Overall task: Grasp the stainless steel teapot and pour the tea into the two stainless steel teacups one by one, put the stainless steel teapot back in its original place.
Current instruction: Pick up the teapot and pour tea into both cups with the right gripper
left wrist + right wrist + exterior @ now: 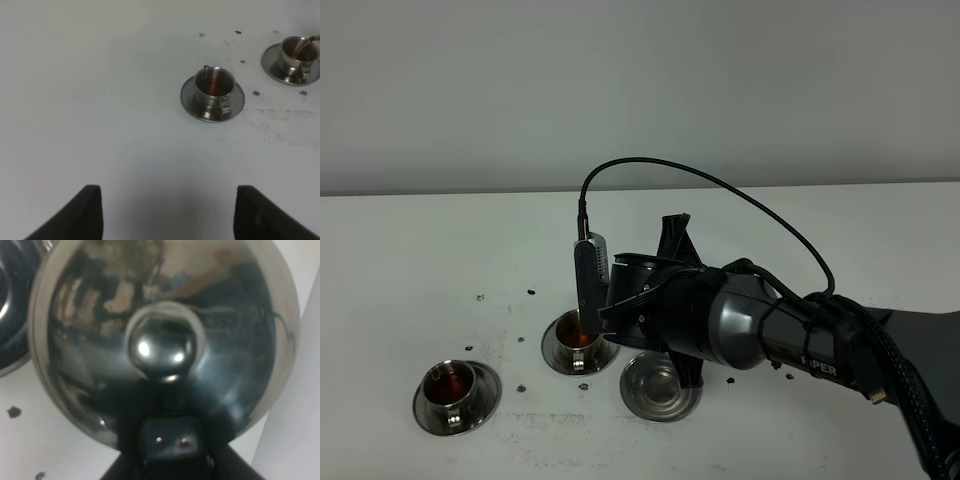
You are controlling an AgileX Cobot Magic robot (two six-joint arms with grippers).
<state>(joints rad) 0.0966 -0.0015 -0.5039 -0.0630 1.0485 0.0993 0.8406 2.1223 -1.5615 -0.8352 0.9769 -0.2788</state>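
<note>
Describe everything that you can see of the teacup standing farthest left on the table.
The left teacup is small and of shiny steel, with a small handle turned toward the robot. It stands upright in the middle of its round steel saucer, on the white table, and holds reddish-brown tea. Only the saucer touches it.

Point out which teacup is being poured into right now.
The teacup beneath the right arm: a tea stream from the teapot enters it. The other teacup stands apart, holding tea.

High view down on table; left wrist shares both teacups; right wrist tight on teapot
</note>
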